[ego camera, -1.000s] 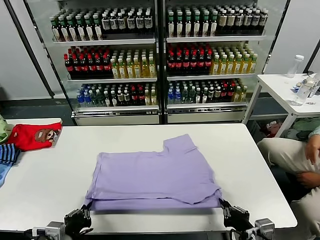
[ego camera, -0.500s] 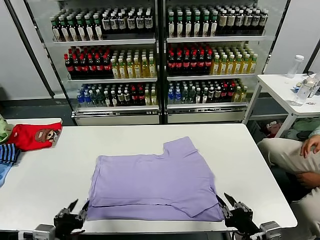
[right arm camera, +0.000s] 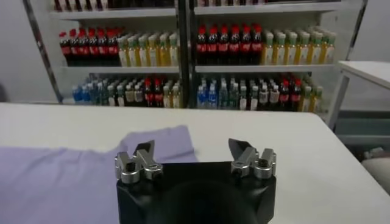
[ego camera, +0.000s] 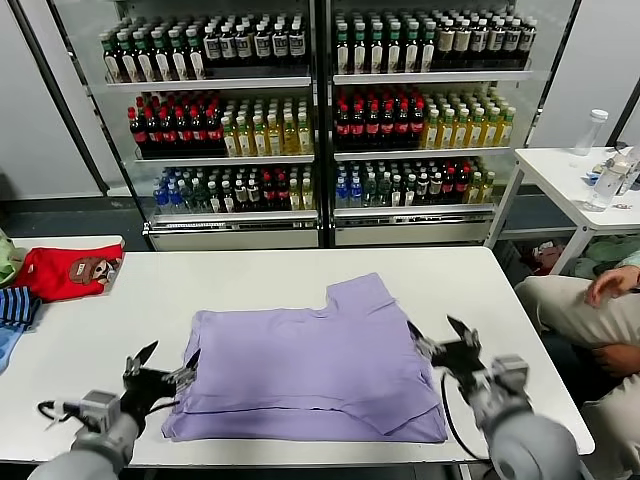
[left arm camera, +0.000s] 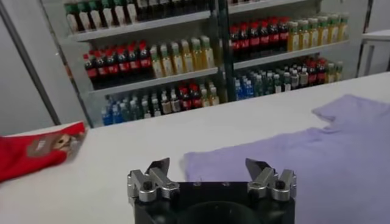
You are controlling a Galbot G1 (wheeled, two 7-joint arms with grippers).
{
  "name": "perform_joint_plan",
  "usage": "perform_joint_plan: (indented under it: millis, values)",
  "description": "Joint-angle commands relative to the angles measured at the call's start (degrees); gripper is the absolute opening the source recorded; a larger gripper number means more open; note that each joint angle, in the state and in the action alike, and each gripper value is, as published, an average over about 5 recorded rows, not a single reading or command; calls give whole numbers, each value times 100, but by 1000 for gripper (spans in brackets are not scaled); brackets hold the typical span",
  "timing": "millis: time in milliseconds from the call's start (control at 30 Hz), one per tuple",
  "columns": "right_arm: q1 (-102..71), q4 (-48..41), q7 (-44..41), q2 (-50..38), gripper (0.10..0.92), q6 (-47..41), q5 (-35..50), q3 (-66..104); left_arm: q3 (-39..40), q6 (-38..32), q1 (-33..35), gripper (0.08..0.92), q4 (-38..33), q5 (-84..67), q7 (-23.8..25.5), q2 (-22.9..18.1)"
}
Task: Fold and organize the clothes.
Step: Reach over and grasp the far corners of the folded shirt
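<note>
The lavender T-shirt [ego camera: 310,370] lies folded, plain side up, on the white table [ego camera: 250,270], one sleeve pointing toward the far edge. My left gripper [ego camera: 163,362] is open and empty, raised just off the shirt's left edge. My right gripper [ego camera: 438,336] is open and empty, raised just off the shirt's right edge. The left wrist view shows the shirt [left arm camera: 304,152] beyond its open fingers [left arm camera: 159,167]. The right wrist view shows the shirt [right arm camera: 73,176] beside its open fingers [right arm camera: 145,152].
A red garment with a brown patch [ego camera: 70,272] and a blue striped cloth [ego camera: 15,308] lie at the table's left end. Drink coolers [ego camera: 320,120] stand behind. A seated person [ego camera: 590,310] and a small side table [ego camera: 575,175] are on the right.
Both grippers have risen from the near table edge and moved forward along the shirt's left and right sides. They released the shirt's near edge, which now lies flat.
</note>
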Motion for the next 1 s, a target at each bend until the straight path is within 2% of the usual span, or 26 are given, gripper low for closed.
perform_joint_plan:
  millis: [33,133,367,633,1000]
  values:
    - [2731,-2808,-91,950,823,-134,-395,-1108,766,187,-2687,822,2629,-125,706,296]
    - [3113,-3540,-34,1326,823,-126,-527,-1176,966,237,-2917,823,3004,-105,725,285]
    - [3541,-4800,10,1896,823,15,-711,-1146,1153,383,-3154,823,3367,-95,763,194]
    - [3242,-4852,10,2038,823,130,-813,-1163,1074,386,-3220,823,3687,-137,1391,213]
    - [3148,-4877,195,2090,823,140,-803,-1144,1109,383,-3173,823,3703,-66,1547,134]
